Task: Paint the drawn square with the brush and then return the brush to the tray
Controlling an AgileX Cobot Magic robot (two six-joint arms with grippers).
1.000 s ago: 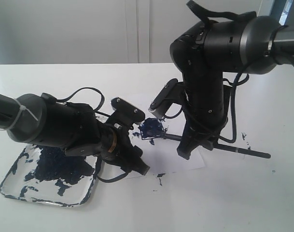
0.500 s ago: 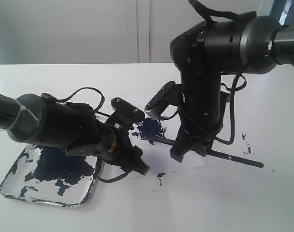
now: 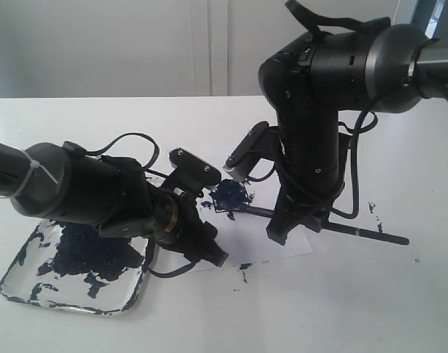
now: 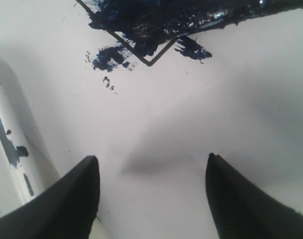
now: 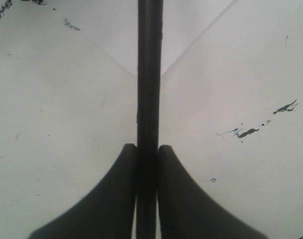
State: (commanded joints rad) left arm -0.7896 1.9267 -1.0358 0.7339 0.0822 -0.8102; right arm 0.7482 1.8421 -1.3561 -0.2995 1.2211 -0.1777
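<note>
The drawn square point(image 3: 229, 195) on the white paper point(image 3: 286, 246) is daubed blue-black; in the left wrist view its outline corner point(image 4: 149, 62) shows under the wet paint. My right gripper point(image 3: 282, 224) point(image 5: 148, 147) is shut on the brush's black handle point(image 5: 150, 74). The brush point(image 3: 367, 233) lies low across the paper with its tip at the square. My left gripper point(image 3: 212, 254) point(image 4: 151, 159) stands open and empty over the paper's near left part, beside the tray point(image 3: 18, 290), which is blotched with dark paint.
Small dark paint specks point(image 3: 373, 208) dot the white table to the right of the paper. More specks point(image 3: 242, 268) lie in front of the paper. The tray's rim point(image 4: 7, 149) shows close beside my left fingers. A pale wall stands behind the table.
The right gripper swept the brush toward the left and front, then came back almost to where it was a second ago. The left arm has not moved.
</note>
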